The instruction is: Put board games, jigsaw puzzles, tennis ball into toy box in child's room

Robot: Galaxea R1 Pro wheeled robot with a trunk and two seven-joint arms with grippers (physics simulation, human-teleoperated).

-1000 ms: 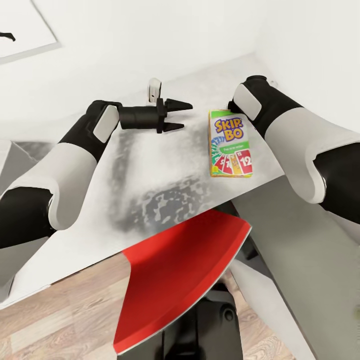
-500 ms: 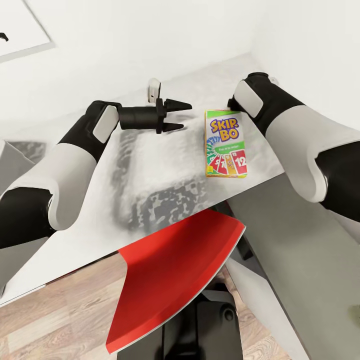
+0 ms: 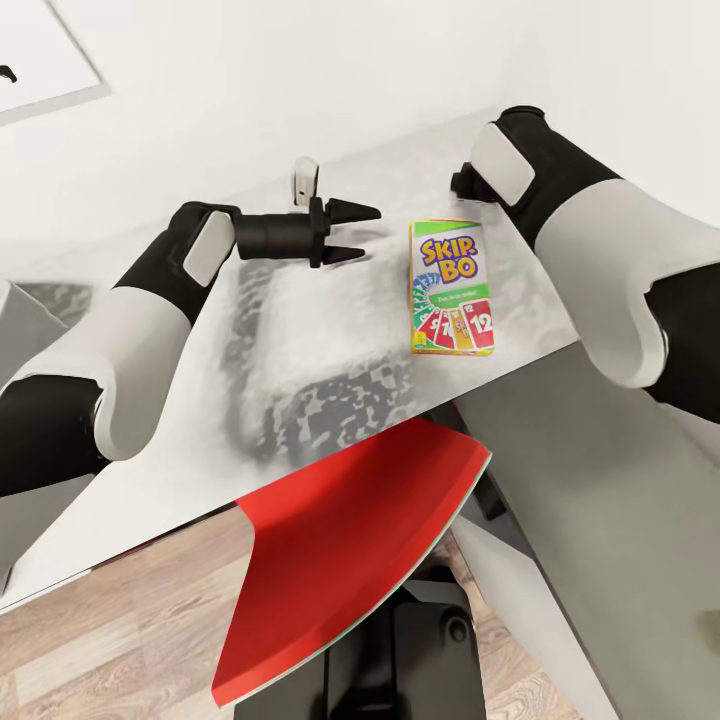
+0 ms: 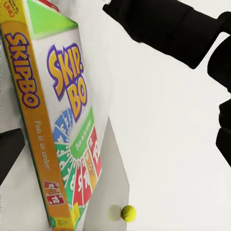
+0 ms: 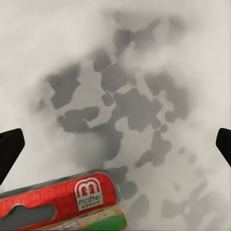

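Head view: the Skip-Bo board game (image 3: 451,288) lies flat on the table (image 3: 300,340), just beside the left tool (image 3: 352,233), whose jaws stand released.

Left wrist view: a tennis ball (image 4: 128,212) lies beyond.

Right wrist view: the right tool (image 5: 115,144) is spread wide above the box end.

Likely light, stiff, slick; best pinched across its narrow edges.

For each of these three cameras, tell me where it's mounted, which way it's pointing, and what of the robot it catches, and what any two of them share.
Head view: on the robot's head, looking forward and down at the Skip-Bo box on the mottled grey surface; both arms and the open left gripper show.
Left wrist view: near the left gripper, facing the Skip-Bo box, with a tennis ball beyond; the dark right arm shows.
Right wrist view: near the right gripper, facing down at the mottled surface and the box's red end; dark fingertips at the edges.
Shared: all three see the Skip-Bo box.
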